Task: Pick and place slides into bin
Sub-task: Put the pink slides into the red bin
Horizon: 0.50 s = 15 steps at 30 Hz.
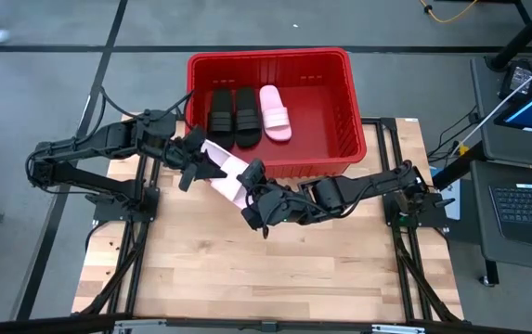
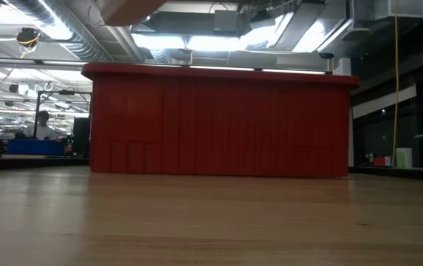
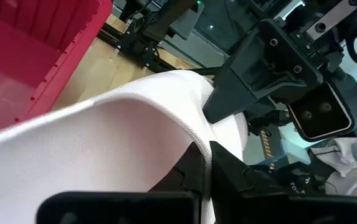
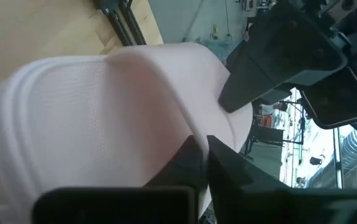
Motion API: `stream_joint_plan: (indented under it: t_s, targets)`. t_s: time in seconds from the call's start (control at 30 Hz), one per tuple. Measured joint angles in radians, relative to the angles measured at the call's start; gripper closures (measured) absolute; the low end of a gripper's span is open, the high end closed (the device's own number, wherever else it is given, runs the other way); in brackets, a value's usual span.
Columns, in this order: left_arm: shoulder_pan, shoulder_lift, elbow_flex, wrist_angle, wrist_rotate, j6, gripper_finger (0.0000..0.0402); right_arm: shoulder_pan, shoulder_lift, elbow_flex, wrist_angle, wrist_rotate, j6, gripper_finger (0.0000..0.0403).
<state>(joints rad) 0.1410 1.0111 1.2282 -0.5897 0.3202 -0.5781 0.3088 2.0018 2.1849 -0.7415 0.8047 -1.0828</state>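
Just in front of the bin's near wall, above the worktop | you see one pink slide held off the wood | left pincer clenched on its far-left end | right pincer clamped on its near-right end | in bin: two black slides, one pink, at far left.

We note a grey floor around the wooden table, a laptop on a side desk, and bright ceiling lights overhead.
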Motion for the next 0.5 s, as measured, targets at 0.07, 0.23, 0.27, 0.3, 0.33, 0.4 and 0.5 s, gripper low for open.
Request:
stream_joint_plan:
  t_s: [0.07,0.23,0.27,0.3,0.33,0.4,0.5]
  targets:
    - [0.000,0.000,0.000,-0.001,-0.004,0.018,0.0396,0.002,0.000,0.000,0.000,0.002,0.001,0.0389]
    - [0.000,0.000,0.000,0.011,-0.012,0.038,0.0385,0.017,0.003,0.011,0.025,0.075,-0.013,0.0392]
    - [0.000,0.000,0.000,0.016,-0.014,0.054,0.0381,0.022,0.004,0.020,0.024,0.088,-0.015,0.0392]
    - [0.000,0.000,0.001,0.020,-0.015,0.064,0.0377,0.027,0.005,0.029,0.022,0.099,-0.016,0.0392]
    - [0.000,0.000,0.002,0.025,-0.015,0.068,0.0371,0.033,0.005,0.041,0.013,0.105,-0.013,0.0392]
    - [0.000,0.000,0.002,0.034,-0.014,0.074,0.0359,0.046,0.005,0.071,-0.017,0.112,0.008,0.0392]
    - [0.000,-0.001,0.002,0.068,-0.019,0.111,0.0340,0.065,0.005,0.119,-0.082,0.128,0.057,0.0392]
